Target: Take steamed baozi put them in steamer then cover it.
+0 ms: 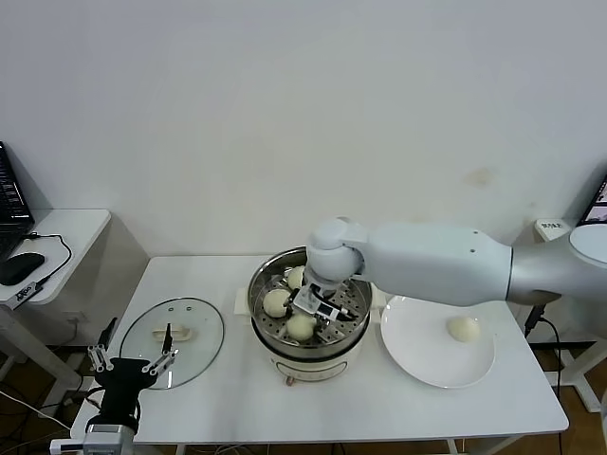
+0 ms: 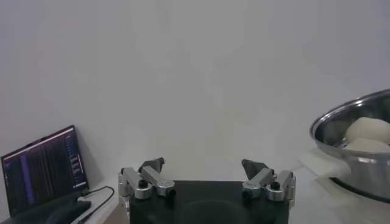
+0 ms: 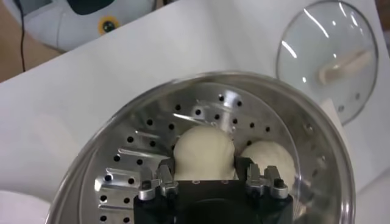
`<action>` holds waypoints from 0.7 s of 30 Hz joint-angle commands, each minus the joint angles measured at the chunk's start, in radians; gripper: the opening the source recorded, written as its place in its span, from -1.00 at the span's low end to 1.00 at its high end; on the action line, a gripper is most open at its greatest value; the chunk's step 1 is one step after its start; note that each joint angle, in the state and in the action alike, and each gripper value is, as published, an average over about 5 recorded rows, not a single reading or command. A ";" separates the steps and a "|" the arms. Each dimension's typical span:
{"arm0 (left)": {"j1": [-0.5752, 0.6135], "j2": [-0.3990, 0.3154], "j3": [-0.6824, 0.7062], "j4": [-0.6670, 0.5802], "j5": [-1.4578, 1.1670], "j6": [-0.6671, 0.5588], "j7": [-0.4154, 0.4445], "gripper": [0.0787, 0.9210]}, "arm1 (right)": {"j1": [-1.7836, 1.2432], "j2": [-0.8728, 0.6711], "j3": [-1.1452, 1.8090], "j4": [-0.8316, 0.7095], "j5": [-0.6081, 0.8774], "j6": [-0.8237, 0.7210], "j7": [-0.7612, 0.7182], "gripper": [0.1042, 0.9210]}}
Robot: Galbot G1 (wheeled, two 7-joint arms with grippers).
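Right end effector (image 3: 210, 181) grasps a smooth cream-white bun (image 3: 204, 152) low inside the shiny steel steamer (image 1: 261, 284), ready for placing. Left end effector (image 1: 133, 362) waits released beside the desk (image 1: 218, 398).

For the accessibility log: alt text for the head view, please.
The right pincer holds a baozi inside the steamer, beside two others; a fourth waits on the white plate. The glass cover lies on the table by the open left pincer.

Overhead head view; steamer (image 1: 308, 318) shared.
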State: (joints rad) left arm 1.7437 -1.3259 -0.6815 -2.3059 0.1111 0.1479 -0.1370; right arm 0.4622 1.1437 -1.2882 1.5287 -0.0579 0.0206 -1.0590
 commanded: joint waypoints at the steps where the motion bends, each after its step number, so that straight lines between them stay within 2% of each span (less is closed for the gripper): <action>1: 0.001 0.000 0.001 0.001 0.001 0.000 0.000 0.77 | -0.005 0.001 -0.004 0.015 -0.027 0.040 -0.002 0.23; 4: 0.001 0.000 0.003 0.001 0.002 0.000 0.000 0.77 | 0.001 -0.013 -0.002 0.026 -0.022 0.039 -0.008 0.28; 12: -0.004 0.001 0.012 0.000 0.006 0.001 0.000 0.77 | 0.014 -0.073 0.039 0.052 -0.003 0.038 0.012 0.71; 17: -0.006 0.008 0.014 0.000 0.006 0.002 0.001 0.77 | 0.038 -0.154 0.092 0.082 0.022 0.016 -0.004 0.76; 21: -0.013 0.018 0.013 0.007 0.007 0.002 0.002 0.77 | 0.057 -0.228 0.155 0.107 0.097 -0.119 -0.009 0.76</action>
State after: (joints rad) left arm 1.7325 -1.3127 -0.6680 -2.3037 0.1174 0.1490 -0.1358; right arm 0.4952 1.0372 -1.2223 1.5985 -0.0348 0.0256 -1.0650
